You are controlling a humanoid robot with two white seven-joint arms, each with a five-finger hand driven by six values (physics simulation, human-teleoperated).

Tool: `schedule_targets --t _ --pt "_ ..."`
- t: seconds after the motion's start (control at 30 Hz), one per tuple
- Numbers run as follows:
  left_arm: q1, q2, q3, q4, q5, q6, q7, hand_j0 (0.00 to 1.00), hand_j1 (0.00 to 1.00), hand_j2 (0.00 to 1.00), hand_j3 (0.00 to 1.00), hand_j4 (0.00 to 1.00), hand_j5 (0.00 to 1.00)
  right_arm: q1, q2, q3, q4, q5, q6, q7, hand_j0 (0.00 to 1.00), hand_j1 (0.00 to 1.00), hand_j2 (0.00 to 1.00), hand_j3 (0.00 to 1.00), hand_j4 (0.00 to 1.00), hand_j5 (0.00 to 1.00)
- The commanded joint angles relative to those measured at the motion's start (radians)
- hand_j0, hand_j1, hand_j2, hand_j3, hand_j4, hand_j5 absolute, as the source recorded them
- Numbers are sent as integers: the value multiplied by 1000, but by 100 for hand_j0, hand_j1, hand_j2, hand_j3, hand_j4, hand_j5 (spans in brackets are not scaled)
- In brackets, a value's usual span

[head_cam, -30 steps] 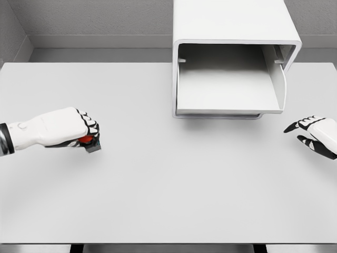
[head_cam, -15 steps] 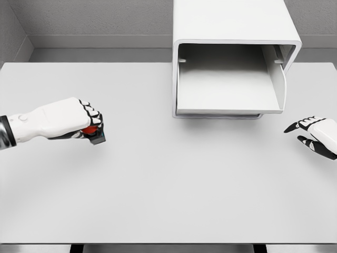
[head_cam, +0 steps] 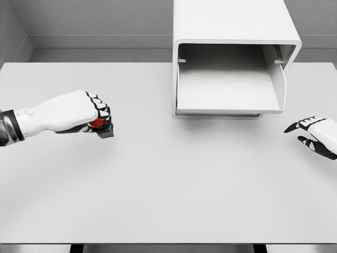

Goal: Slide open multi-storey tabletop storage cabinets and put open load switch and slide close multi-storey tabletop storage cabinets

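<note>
A white storage cabinet (head_cam: 234, 23) stands at the back of the table, right of centre, with its drawer (head_cam: 229, 87) slid out toward me and nothing visible in it. My left hand (head_cam: 95, 118) hovers over the left part of the table, fingers curled around a small load switch (head_cam: 102, 128), red with a dark body, which pokes out below the knuckles. It is well left of the drawer and lower in the picture. My right hand (head_cam: 310, 134) rests at the right edge with its fingers spread and holding nothing.
The white table (head_cam: 184, 184) fills most of the view, with its front edge near the bottom. A grey wall runs behind the cabinet.
My left hand has carried the switch up and to the right, closer to the cabinet. The right hand and the drawer have stayed put.
</note>
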Motion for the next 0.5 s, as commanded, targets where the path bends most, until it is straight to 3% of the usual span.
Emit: schedule_targets --t 0.0,0.47 --pt "-2 -2 1 0 9 3 1 37 37 37 37 37 37 0 -1 0 0 -7 1 0 56 56 56 56 56 56" --pt "-23 -80 8 0 9 3 1 37 37 37 37 37 37 0 -1 0 0 -7 1 0 56 56 56 56 56 56"
